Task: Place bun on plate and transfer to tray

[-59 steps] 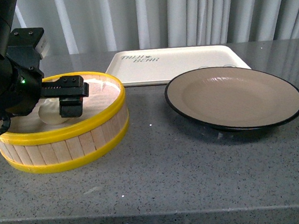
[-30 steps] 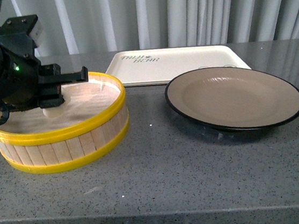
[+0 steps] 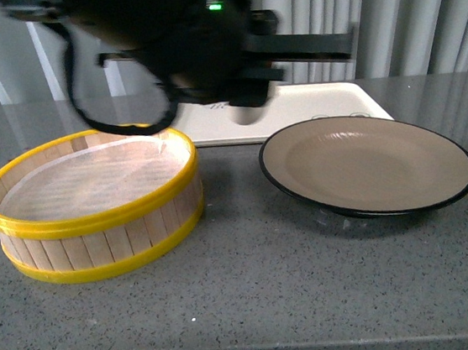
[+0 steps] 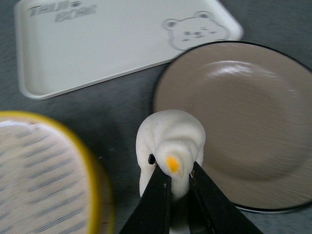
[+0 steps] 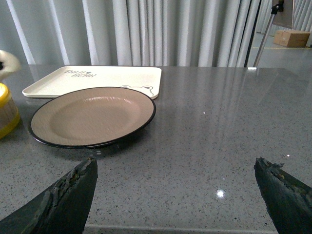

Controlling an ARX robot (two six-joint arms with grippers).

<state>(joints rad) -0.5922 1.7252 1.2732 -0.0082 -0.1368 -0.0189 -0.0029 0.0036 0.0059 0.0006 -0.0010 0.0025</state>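
My left gripper (image 4: 174,168) is shut on the cream-white bun (image 4: 170,136) and holds it in the air over the counter, between the steamer basket and the plate (image 4: 243,126), close to the plate's left rim. In the front view the arm is blurred; the bun (image 3: 248,110) hangs in front of the tray (image 3: 319,102), left of the empty beige, black-rimmed plate (image 3: 368,160). The cream tray (image 4: 112,44) with lettering and a bear print lies empty behind. My right gripper (image 5: 175,162) is open and empty, low over the counter, well short of the plate (image 5: 92,117).
The yellow-rimmed wooden steamer basket (image 3: 98,241) stands at the left, holding only its paper liner. It also shows in the left wrist view (image 4: 44,175). Grey curtains hang behind the speckled grey counter (image 3: 256,291).
My left gripper has lifted the bun out of the steamer basket and carried it up and to the right, toward the plate. The basket now holds no bun.
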